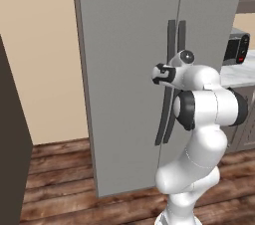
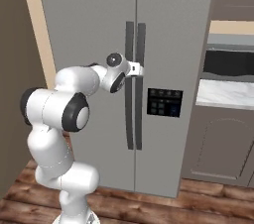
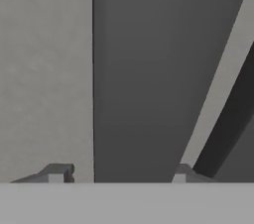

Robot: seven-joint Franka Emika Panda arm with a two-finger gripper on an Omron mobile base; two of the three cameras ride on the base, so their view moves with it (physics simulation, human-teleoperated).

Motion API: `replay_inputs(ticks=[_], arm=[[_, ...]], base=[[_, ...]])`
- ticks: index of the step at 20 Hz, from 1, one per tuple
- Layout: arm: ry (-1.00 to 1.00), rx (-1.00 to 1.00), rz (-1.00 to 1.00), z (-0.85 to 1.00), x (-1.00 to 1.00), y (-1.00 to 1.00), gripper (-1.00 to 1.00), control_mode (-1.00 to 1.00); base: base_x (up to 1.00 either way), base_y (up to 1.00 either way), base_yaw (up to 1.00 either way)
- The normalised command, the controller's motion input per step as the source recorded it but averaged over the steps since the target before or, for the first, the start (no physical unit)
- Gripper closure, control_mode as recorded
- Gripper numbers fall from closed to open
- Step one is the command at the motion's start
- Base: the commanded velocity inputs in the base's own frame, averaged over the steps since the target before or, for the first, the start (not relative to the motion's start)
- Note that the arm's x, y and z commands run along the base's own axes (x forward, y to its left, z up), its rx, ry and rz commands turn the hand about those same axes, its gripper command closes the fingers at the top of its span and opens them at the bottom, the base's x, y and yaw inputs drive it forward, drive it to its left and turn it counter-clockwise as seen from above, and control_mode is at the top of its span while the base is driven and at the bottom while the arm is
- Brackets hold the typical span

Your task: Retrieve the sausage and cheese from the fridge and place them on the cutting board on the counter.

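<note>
So you've got the white Franka arm with dark joints reaching straight at the tall grey double-door fridge (image 1: 124, 69), and both doors are shut. The two-finger gripper (image 3: 116, 173) is right at the pair of long dark curved vertical handles (image 2: 135, 84) where the doors meet, about halfway up the upper part of them.

From the hand camera, one of those dark handles (image 3: 144, 69) fills the space between the two small dark fingertips (image 3: 58, 172), with one tip on each side of it. The jaws are partway apart around the handle, but I honestly can't tell if the pads are actually touching it or just sitting beside it, so I'm not calling it a grip. The second handle cuts across at an angle on the right edge of that view.

In the right base view, there's a dark control panel (image 2: 164, 102) on the right door, just beside and below the hand. Further right you can see the white marble counter with grey veins (image 2: 225, 94) over grey-brown cabinets (image 2: 221, 143). In the left base view, a dark appliance with a red light (image 1: 236, 46) sits on that counter, past the fridge. The floor is dark brown wood planks (image 1: 64, 179).
</note>
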Motion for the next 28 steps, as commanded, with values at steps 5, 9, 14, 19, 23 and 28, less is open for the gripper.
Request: replay_inputs(ticks=[5, 9, 14, 19, 23, 28], arm=[[0.00, 0.00, 0.03, 0.19, 0.49, 0.00, 1.00, -1.00], [0.00, 0.00, 0.02, 0.29, 0.35, 0.09, 1.00, -1.00], [0.00, 0.00, 0.01, 0.40, 0.13, 0.12, 1.00, -1.00], [0.00, 0.00, 0.00, 0.53, 0.00, 0.33, 1.00, -1.00], [0.00, 0.00, 0.00, 0.61, -0.05, 0.34, 1.00, -1.00], [0.00, 0.02, 0.00, 0.72, -0.32, 0.21, 1.00, -1.00]], base=[[0.00, 0.00, 0.00], [0.00, 0.00, 0.00], [0.00, 0.00, 0.00], [0.00, 0.00, 0.00], [0.00, 0.00, 0.00], [0.00, 0.00, 0.00]])
